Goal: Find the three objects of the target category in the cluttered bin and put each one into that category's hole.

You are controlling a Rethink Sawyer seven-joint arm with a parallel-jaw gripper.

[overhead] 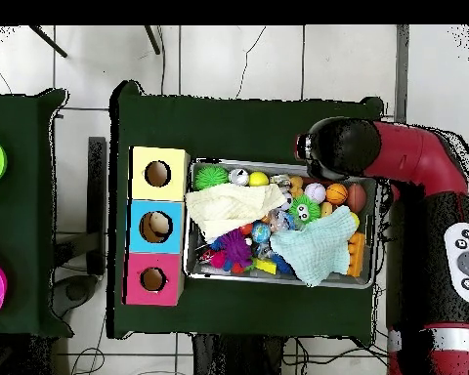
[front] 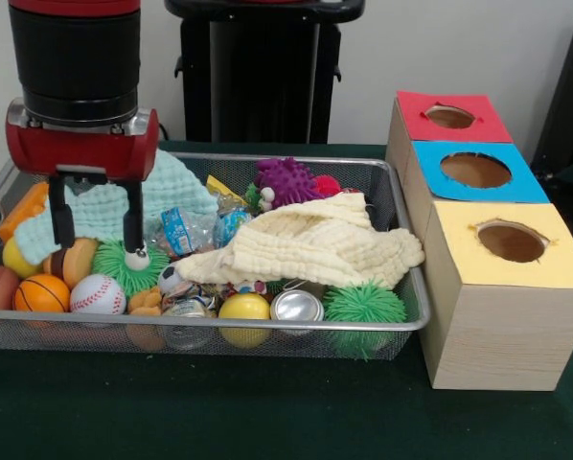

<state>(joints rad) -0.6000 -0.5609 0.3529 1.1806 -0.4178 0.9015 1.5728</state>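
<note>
- Gripper (front: 99,251) is spread wide, holding nothing, with the tips still above the left end of the wire bin (front: 267,328) in the front view
- Target category isn't shown anywhere; the spiky balls make a set of three, so I'm treating those as the task's things, as a guess
- Nearest one is the green spiky ball (front: 122,266), which sits under my right-hand finger in that view; the white bit is its own eye, and the fingertip is well above it
- So the ball isn't centred between the fingers; it's off toward the back and a little toward the boxes
- The gap itself is over the bin's near rim, so closing here would grab nothing
- Needed move is mainly toward the back, over the bin, and a little toward the boxes, then down
- The ball is round, so there's no long axis and wrist angle doesn't matter
- Baseball (front: 97,293) and basketball (front: 41,292) lie just in front, closer to the bin's near rim, and could get nudged
- Other two spiky balls are well away: a second green one (front: 364,305) at the bin's box end and a purple one (front: 286,180) at the back, past the yellow cloth (front: 315,240)
- Hole boxes (front: 516,273) stand outside the bin's opposite end, so the carry spans the whole bin
</note>
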